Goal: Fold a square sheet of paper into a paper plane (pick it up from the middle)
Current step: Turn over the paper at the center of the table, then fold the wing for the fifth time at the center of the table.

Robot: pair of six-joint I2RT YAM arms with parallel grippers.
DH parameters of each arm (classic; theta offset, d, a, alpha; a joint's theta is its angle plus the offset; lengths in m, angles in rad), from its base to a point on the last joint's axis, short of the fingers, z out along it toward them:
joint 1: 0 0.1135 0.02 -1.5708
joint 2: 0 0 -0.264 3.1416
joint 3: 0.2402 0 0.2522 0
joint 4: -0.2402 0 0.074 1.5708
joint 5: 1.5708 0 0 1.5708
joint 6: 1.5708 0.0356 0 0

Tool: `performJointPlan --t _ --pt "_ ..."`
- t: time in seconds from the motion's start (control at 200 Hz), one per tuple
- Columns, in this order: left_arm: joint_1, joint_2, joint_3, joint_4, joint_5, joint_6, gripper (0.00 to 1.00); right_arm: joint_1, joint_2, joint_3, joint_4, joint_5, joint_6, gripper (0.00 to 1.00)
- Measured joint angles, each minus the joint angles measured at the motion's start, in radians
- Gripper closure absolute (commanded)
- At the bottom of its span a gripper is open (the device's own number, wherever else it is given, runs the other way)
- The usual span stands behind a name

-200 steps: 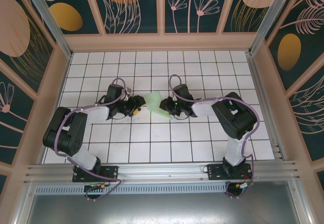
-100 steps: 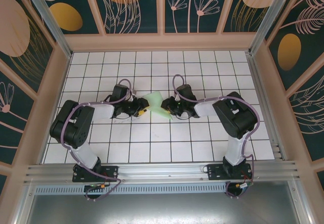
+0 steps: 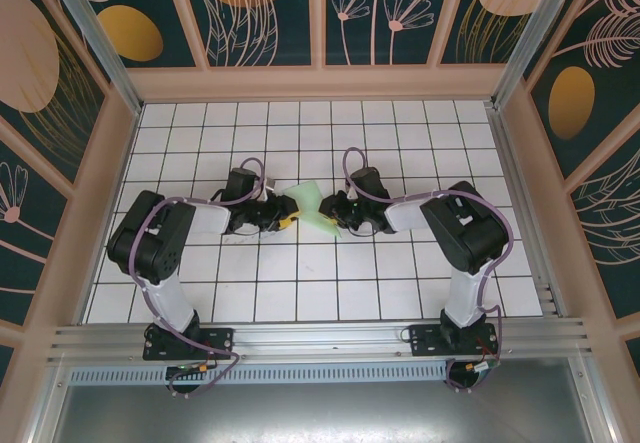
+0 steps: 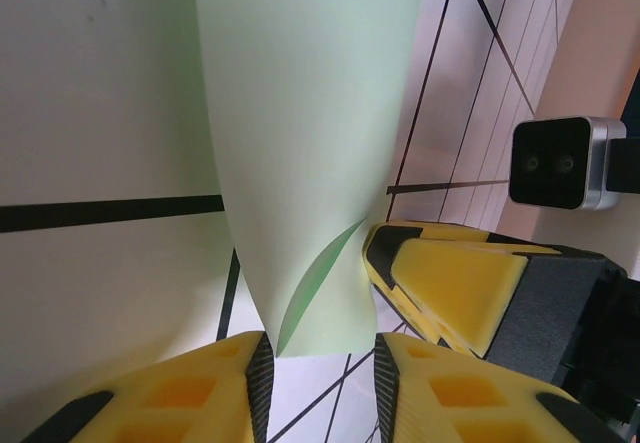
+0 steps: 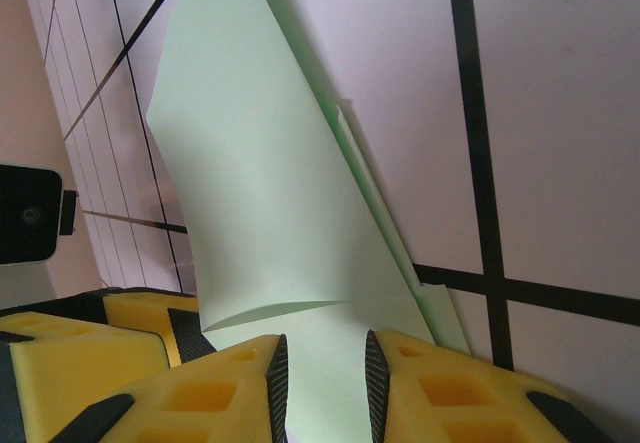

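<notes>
Your right gripper (image 3: pixel 328 207) is part open over the half-folded mint-green sheet (image 3: pixel 308 199) mid-table, its long axis running leftward into your left gripper (image 3: pixel 285 217), whose narrow jaws are straddling its end; clamped or not, I cannot tell.

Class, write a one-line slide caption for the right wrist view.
The right gripper holds its yellow fingers apart over the folded mint-green paper, white grid table behind.

Sheet of paper (image 3: pixel 311 203) on table (image 3: pixel 300 293), between left jaws and right jaws.
</notes>
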Motion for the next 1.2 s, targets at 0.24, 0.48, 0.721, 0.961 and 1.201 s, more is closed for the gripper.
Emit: performJointPlan --t 0.24,0.48,0.721,0.961,1.201 --pt "-0.003 0.020 0.000 0.024 0.011 -0.016 0.64 -0.001 0.000 -0.005 0.011 -0.003 0.003 0.69" --pt "-0.012 0.036 0.000 0.076 0.031 -0.044 0.73 0.000 0.000 -0.010 0.019 -0.007 -0.008 0.68" --pt "-0.013 0.060 0.000 0.091 0.043 -0.060 0.93 0.008 -0.009 -0.003 0.017 -0.009 -0.065 0.58" --pt "-0.013 0.060 0.000 0.098 0.043 -0.062 0.97 0.026 -0.108 -0.003 -0.013 0.065 -0.250 0.42" --pt "-0.013 0.060 0.003 0.097 0.043 -0.070 0.99 0.174 -0.214 -0.011 -0.039 0.308 -0.552 0.43"
